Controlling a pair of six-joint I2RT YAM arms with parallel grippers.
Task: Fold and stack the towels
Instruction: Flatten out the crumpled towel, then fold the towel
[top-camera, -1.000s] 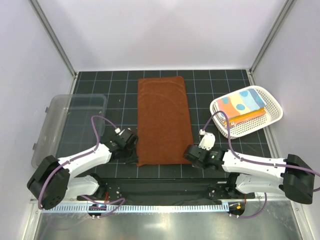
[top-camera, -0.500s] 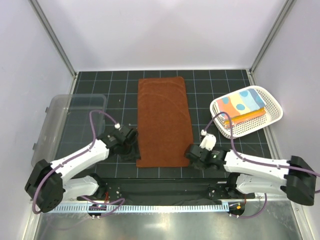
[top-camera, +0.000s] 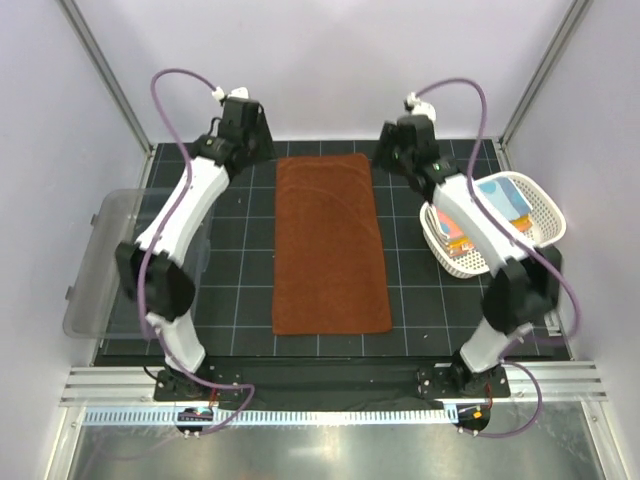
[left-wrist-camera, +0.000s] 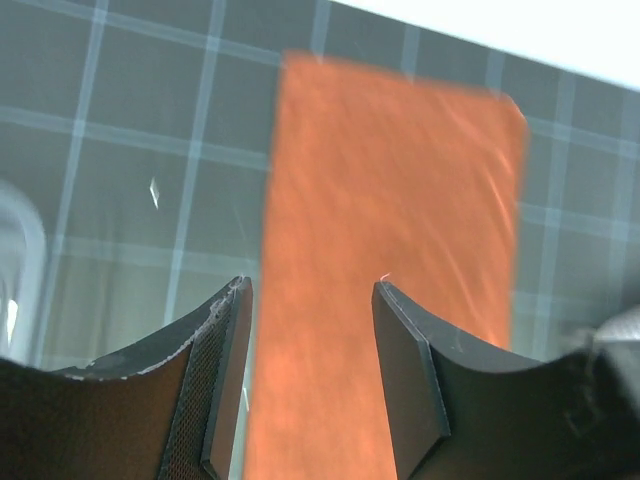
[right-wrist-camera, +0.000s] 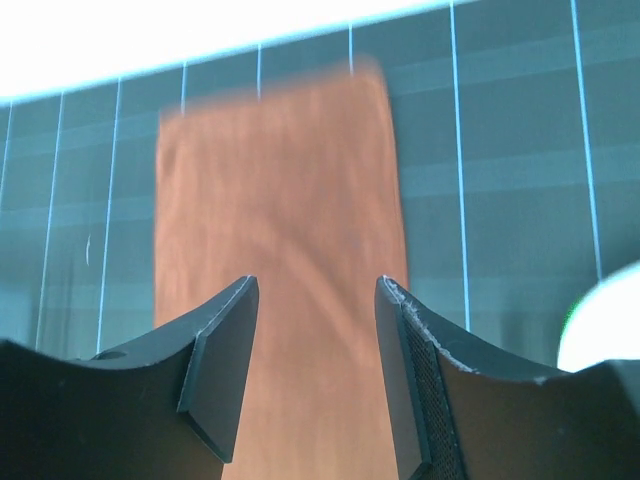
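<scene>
A large rust-brown towel (top-camera: 330, 245) lies flat and lengthwise on the black grid mat. Both arms reach to the far end of the mat. My left gripper (top-camera: 242, 130) hovers by the towel's far left corner, and my right gripper (top-camera: 403, 142) hovers by its far right corner. In the left wrist view my left gripper (left-wrist-camera: 310, 285) is open and empty, with the towel (left-wrist-camera: 390, 200) below it. The right wrist view shows my right gripper (right-wrist-camera: 318, 280) open and empty above the towel (right-wrist-camera: 275, 190). More towels (top-camera: 498, 198), light blue and orange, lie in the white basket (top-camera: 545, 232).
The white perforated basket stands at the right edge of the mat under the right arm. A clear plastic bin (top-camera: 105, 255) sits at the left edge beside the left arm. White walls close in the back and sides.
Both grippers opened and let go of the towel's near corners. Both arms then swung up and away to the far end of the mat. The towel stays flat.
</scene>
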